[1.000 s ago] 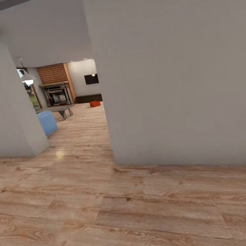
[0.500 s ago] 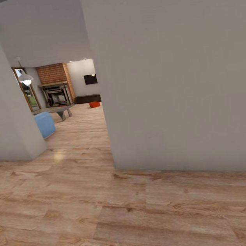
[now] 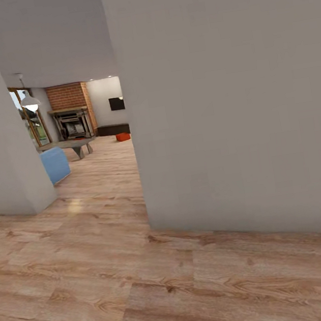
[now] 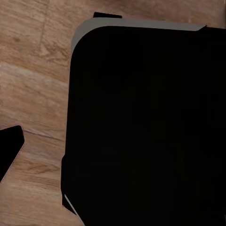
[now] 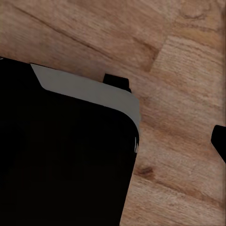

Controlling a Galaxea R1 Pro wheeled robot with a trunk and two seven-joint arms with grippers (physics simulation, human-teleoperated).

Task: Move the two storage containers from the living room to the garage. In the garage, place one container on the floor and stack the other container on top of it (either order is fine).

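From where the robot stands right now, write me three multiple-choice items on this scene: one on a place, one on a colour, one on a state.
1. Where does the orange-red storage container sit?
A. On the wood floor of the far living room, in front of the long dark low cabinet
B. On the blue sofa
C. On the low table

2. What colour is the fireplace surround?
A. White
B. Red-brown brick
C. Green

3. What is the state of the pendant lamp?
A. Lying on the floor
B. Hanging, with its underside glowing
C. Shattered

Answers: 1 A, the head view shows the container low on the planks before the cabinet. 2 B, bricks rise above the dark hearth. 3 B, it hangs from a cord with a bright underside.
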